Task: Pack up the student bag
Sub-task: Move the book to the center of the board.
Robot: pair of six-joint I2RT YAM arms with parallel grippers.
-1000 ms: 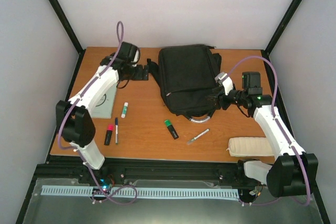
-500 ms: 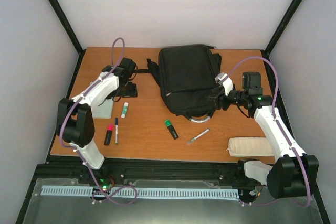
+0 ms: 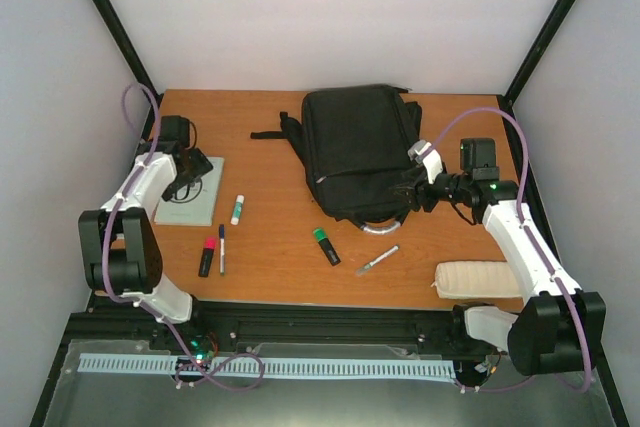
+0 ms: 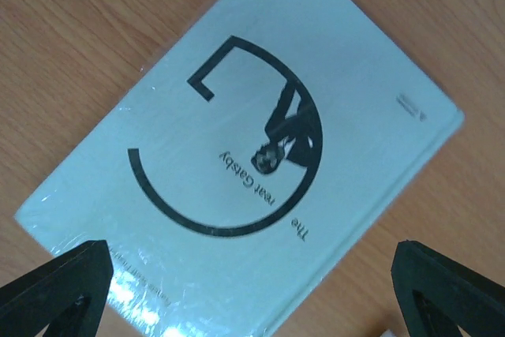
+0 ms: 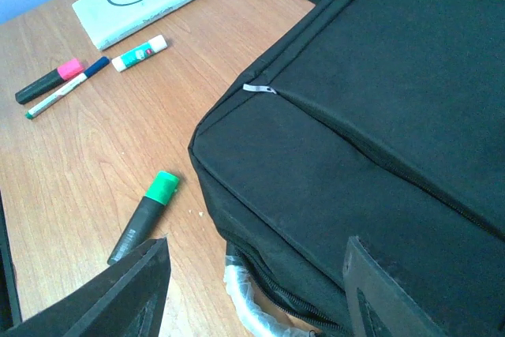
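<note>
The student bag (image 3: 360, 152) lies flat at the middle back of the table, its zip pull (image 5: 259, 88) and pale loop handle (image 5: 245, 297) visible in the right wrist view. My right gripper (image 3: 412, 192) is open at the bag's near right corner. One fingertip (image 5: 102, 297) is over the table, the other (image 5: 402, 290) over the black fabric (image 5: 379, 140), and nothing is gripped. My left gripper (image 3: 190, 172) hangs open above a pale book (image 4: 237, 155) at the left, with its fingertips (image 4: 55, 290) either side of the cover's near end.
A glue stick (image 3: 237, 209) lies right of the book, a pink highlighter (image 3: 207, 256) and a pen (image 3: 221, 248) in front of it. A green highlighter (image 3: 326, 246) and a silver pen (image 3: 377, 260) lie near the bag's handle. A white pouch (image 3: 478, 278) rests front right. A loose strap (image 3: 268, 134) trails left of the bag.
My left arm has swung away from the bag's strap, leftward and nearer, to above the book. The strap now lies free on the table. The right arm has not moved.
</note>
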